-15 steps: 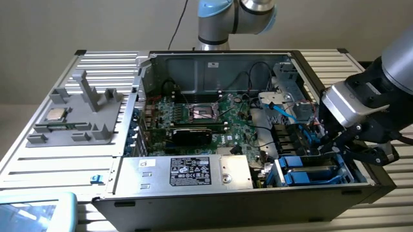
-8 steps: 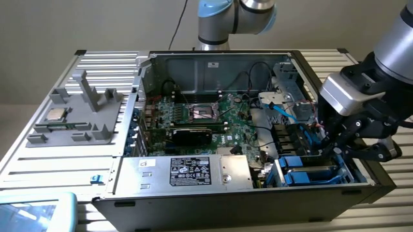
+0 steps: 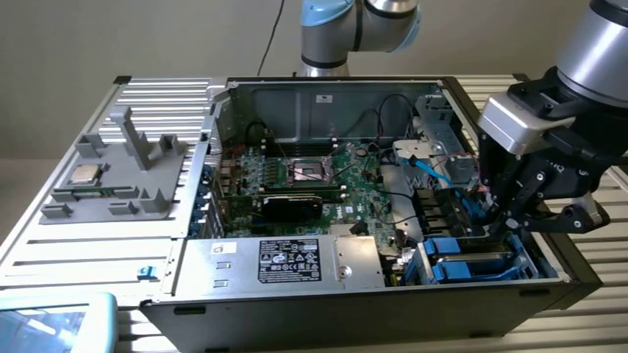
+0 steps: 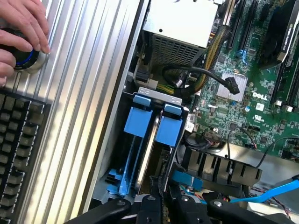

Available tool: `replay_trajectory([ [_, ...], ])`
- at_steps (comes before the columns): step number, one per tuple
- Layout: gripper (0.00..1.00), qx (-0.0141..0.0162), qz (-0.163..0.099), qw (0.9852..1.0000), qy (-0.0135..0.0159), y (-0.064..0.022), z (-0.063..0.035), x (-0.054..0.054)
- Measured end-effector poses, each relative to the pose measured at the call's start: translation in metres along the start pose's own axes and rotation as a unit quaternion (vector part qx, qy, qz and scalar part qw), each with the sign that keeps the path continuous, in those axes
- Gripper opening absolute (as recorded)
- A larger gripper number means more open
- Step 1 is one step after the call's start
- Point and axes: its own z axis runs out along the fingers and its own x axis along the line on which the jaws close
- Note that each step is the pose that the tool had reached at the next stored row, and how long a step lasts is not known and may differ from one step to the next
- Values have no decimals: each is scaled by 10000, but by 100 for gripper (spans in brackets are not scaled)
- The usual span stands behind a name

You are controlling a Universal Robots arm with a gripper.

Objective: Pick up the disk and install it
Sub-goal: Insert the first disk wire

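The disk stands on edge in the drive bay at the corner of the open computer case. Its bright blue carrier handles point away from my gripper. My gripper is down in the bay at the disk's near end, with its black fingers close together on the disk's edge. In the exterior view the gripper reaches into the bay on the exterior view's right, just above the blue carrier.
The motherboard, black cables and a blue cable lie beside the bay. A silver labelled box sits along the front. A grey fixture with a chip stands outside the case. A hand rests on a knob near a keyboard.
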Motion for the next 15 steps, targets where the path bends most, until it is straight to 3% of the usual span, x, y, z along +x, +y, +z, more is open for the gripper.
replay_trajectory([
  [3, 16, 0, 3, 10000, 99, 26, -13, -11],
  [5, 16, 6, 11, 9999, 130, 41, -22, -15],
  [11, 16, 17, 67, 9999, 139, 44, -24, -51],
  [15, 16, 9, 120, 9998, 166, 25, -16, -103],
])
